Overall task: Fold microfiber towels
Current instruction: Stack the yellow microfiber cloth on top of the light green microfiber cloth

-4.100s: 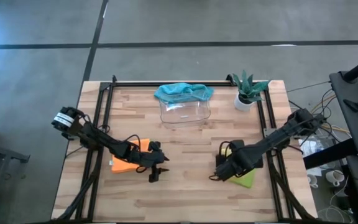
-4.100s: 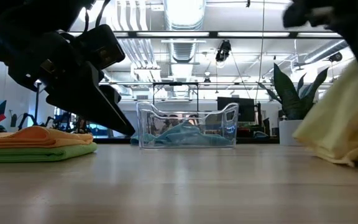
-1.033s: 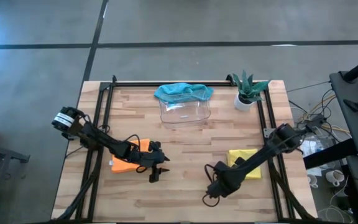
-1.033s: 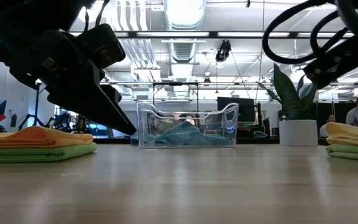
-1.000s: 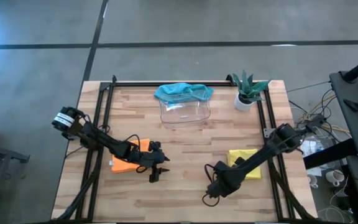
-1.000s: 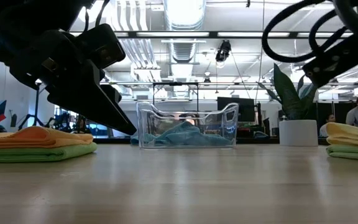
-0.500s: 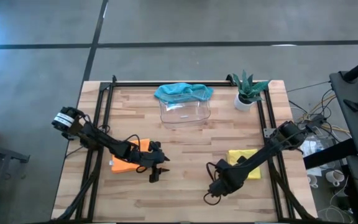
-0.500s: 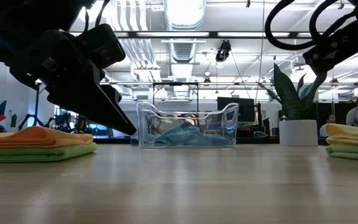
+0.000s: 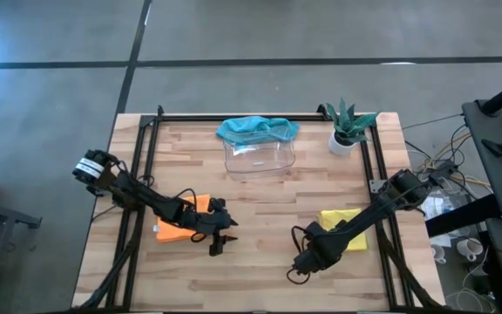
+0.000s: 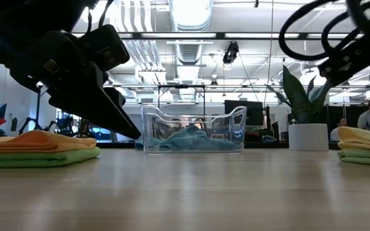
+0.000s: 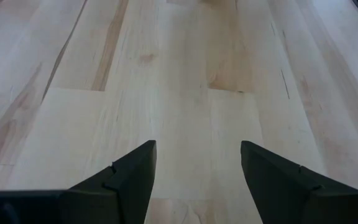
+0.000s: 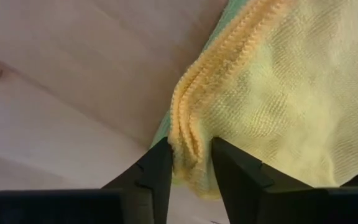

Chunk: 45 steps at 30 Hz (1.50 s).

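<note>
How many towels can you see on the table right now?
5. Orange towel lies on a lime green towel at the left; yellow towel lies on a second green one at the right; teal towel is behind the clear tray. More may be hidden.

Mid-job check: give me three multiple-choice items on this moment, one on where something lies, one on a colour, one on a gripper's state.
1. Where is the teal towel?
A. behind the clear tray
B. under the plant
C. in the left gripper

2. What colour tops the right-hand stack?
A. orange
B. yellow
C. teal

3. How is the left gripper?
A. shut on a towel
B. out of view
C. open over bare table

Key: 1 A, it lies on the table past the tray's far side; 2 B, the yellow towel lies over a green one; 3 C, its fingers stand apart, holding nothing.
</note>
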Available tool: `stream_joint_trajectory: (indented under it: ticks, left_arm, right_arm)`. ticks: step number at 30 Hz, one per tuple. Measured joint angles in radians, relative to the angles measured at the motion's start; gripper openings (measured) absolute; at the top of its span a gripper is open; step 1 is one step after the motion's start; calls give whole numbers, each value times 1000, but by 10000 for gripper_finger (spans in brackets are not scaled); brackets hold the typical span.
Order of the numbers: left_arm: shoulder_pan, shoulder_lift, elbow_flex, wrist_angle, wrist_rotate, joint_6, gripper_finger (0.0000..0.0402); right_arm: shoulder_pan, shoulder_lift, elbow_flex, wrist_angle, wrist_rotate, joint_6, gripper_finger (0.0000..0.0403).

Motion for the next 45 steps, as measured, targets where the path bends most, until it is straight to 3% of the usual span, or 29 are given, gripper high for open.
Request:
stream_joint_trajectory:
  ticks: [7, 25, 29, 37, 45]
  left_arm:
    - [0, 0, 0, 0, 0, 0, 219]
    - [0, 0, 0, -1, 0, 0, 219]
    - [0, 0, 0, -1, 0, 0, 219]
    - [0, 0, 0, -1, 0, 0, 219]
    - [0, 0, 0, -1, 0, 0, 219]
  right_arm:
    - [-15, 0, -13, 75, -14, 20, 111]
    - [-33, 20, -22, 73, -25, 36, 109]
    - [-33, 0, -15, 60, -22, 40, 93]
    - [-41, -2, -24, 45, -23, 43, 16]
    - [-44, -31, -22, -5, -51, 15, 14]
